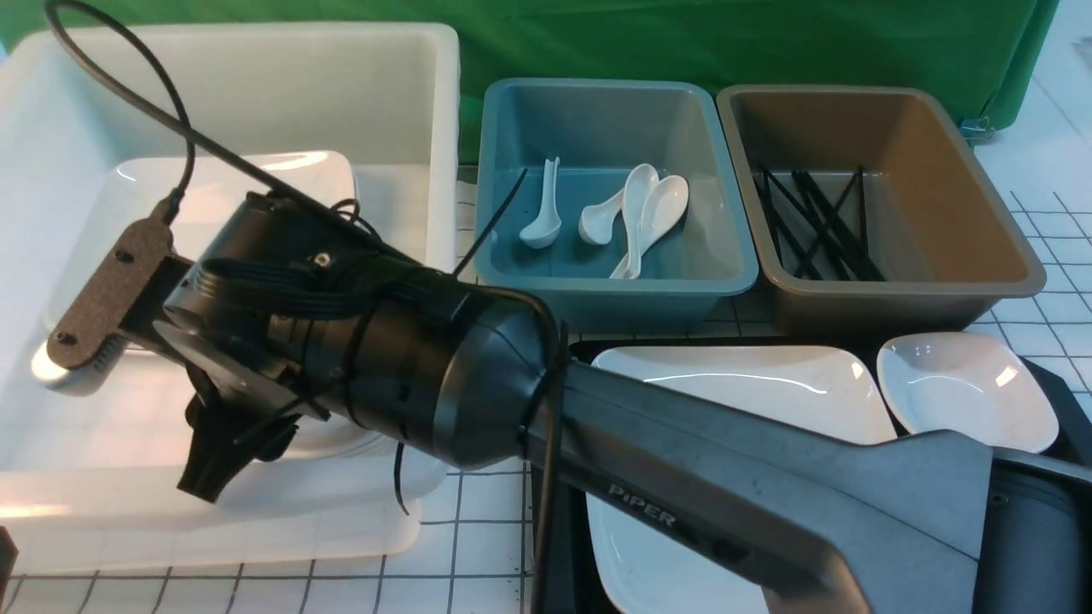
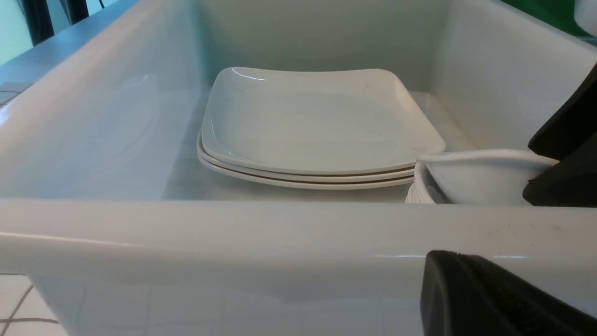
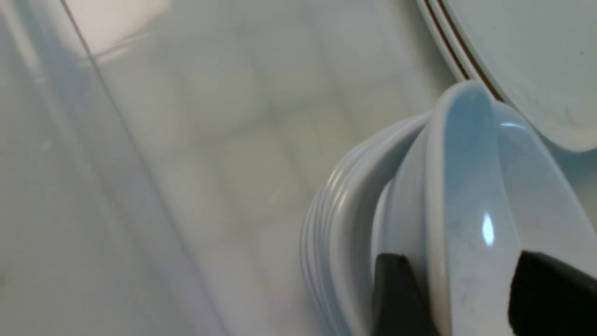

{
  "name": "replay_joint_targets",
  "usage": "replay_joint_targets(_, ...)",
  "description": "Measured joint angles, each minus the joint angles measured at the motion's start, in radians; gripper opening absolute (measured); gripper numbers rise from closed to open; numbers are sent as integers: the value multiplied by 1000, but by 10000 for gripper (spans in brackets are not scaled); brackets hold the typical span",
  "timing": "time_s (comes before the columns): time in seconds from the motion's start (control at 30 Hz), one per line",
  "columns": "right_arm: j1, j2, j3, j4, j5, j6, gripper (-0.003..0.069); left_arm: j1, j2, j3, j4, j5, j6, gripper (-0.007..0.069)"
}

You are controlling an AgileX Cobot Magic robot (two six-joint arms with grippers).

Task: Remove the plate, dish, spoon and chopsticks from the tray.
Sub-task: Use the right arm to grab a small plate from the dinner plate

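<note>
While four spoons lie binned, three plates sit stacked.

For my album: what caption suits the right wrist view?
Right end effector, jaws apart, straddles a small white dish atop a dish stack in the white bin.

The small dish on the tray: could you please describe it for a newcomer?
Find the brown bin of black chopsticks; the black tray lies just in front. At the tray's right end sits the small white dish, deeper and much smaller than the square plate beside it.
</note>
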Motion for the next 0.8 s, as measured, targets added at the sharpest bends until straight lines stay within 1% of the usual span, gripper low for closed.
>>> replay_joint_targets(0.33,2,-131,-5,16,38,-1,363,0,0,0,0,0,1,5)
replay_joint_targets(0.4,2,-174,-17,16,79,-5,363,0,0,0,0,0,1,5)
replay_joint_targets(0.47,2,-211,-35,10,132,-31,344,0,0,0,0,0,1,5)
replay_joint_targets(0.57,2,-270,-58,-21,197,-66,244,0,0,0,0,0,1,5)
replay_joint_targets(0.6,2,-305,-62,-44,210,-73,183,0,0,0,0,0,1,5)
replay_joint_targets(0.63,2,-311,-63,-51,211,-73,172,0,0,0,0,0,1,5)
replay_joint_targets(0.67,2,-360,-64,-73,214,-75,96,0,0,0,0,0,1,5)
replay_joint_targets(0.7,2,-398,-64,-88,217,-75,56,0,0,0,0,0,1,5)
replay_joint_targets(0.73,2,-439,-61,-103,217,-75,35,0,0,0,0,0,1,5)
replay_joint_targets(0.8,-5,-534,-34,-117,216,-75,18,0,0,0,0,0,1,5)
